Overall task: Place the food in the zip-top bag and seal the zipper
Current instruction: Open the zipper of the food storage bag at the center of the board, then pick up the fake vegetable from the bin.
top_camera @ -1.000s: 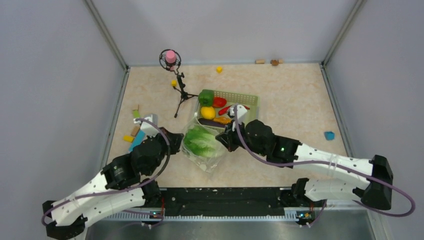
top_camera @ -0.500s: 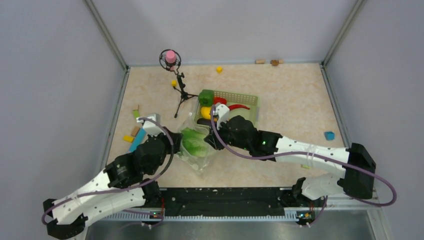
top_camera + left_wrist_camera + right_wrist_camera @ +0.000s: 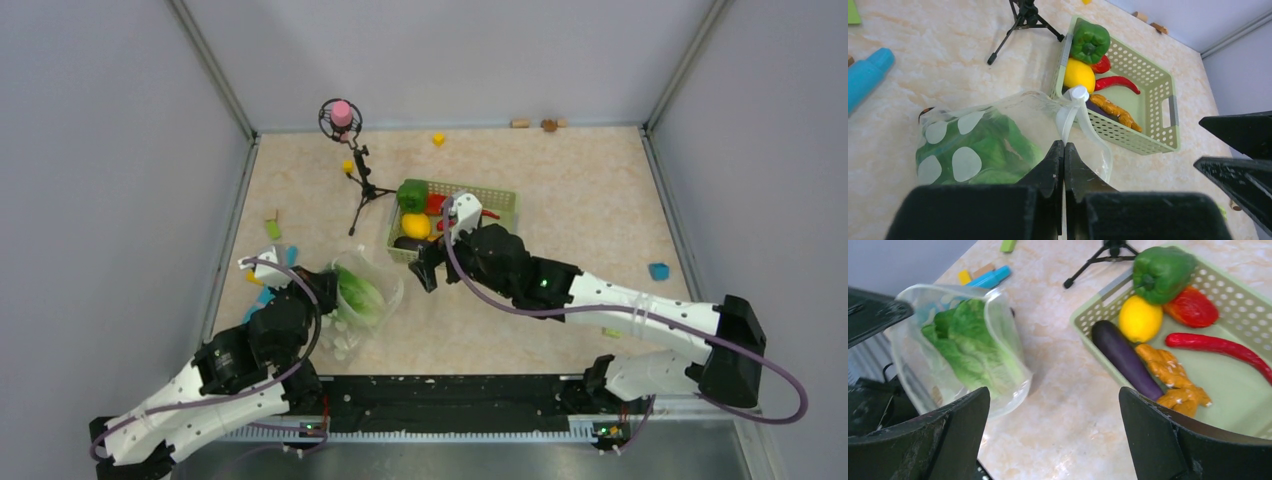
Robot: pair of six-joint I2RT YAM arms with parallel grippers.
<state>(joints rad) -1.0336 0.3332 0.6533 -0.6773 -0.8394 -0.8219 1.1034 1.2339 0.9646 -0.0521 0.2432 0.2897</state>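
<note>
Right gripper (image 3: 1053,440) hovering open — left gripper (image 3: 1064,150) pinching the zip-top bag (image 3: 998,135).
We are noting the eggplant (image 3: 1125,357) lying nearest, upper right, long axis diagonal.

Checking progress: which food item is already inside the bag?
Only the pale green cabbage; it sits in the polka-dot bag, the others lie in the green basket.

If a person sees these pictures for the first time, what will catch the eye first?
Probably the green cabbage inside the clear dotted bag, which the left claw pinches at its rim. Next comes the basket beside it, bright with a pepper, lemon, chili and eggplant.
</note>
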